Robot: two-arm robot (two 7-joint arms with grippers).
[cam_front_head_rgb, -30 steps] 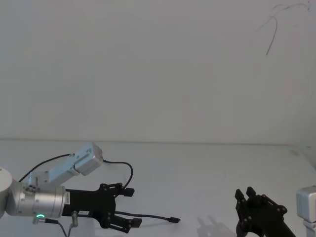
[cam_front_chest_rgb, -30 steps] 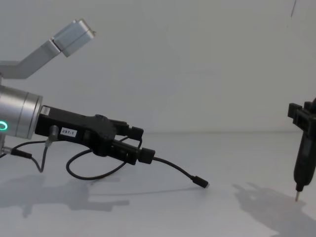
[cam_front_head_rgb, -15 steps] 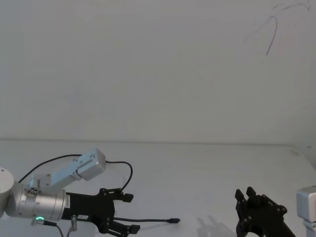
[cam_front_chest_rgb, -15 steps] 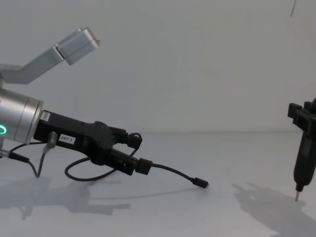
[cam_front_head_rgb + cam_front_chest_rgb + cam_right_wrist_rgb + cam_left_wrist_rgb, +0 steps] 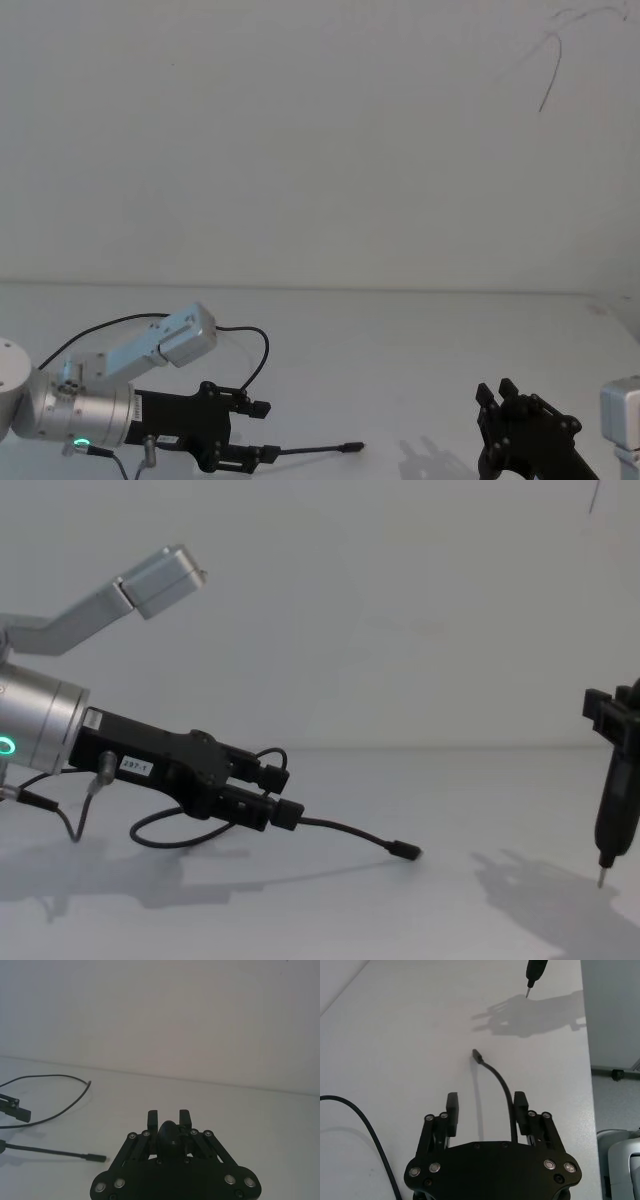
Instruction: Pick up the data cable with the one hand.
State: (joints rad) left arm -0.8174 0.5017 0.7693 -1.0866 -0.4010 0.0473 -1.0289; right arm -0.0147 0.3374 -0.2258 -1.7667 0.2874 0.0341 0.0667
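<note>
The data cable [image 5: 340, 831] is a thin black cord lying on the white table, ending in a small plug [image 5: 350, 447]. My left gripper [image 5: 486, 1100], the one hand with the white label, stands open low over the table. The cord [image 5: 503, 1087] runs between its fingers, close to one finger [image 5: 520, 1102]. The rest of the cable loops back behind the gripper [image 5: 263, 352]. Far off on the right, my right gripper [image 5: 168, 1116] is shut on a black tool with a thin pin tip [image 5: 601, 880], held just above the table.
The white table [image 5: 420, 350] runs back to a plain white wall. A short grey wire with a metal plug [image 5: 95, 775] hangs from the left wrist. The pin tool's shadow [image 5: 530, 1010] falls beyond the cable's plug.
My left gripper has dropped lower toward the table and drawn back a little, still open, and the cord now sits between its fingers. The plug and the right arm have not moved.
</note>
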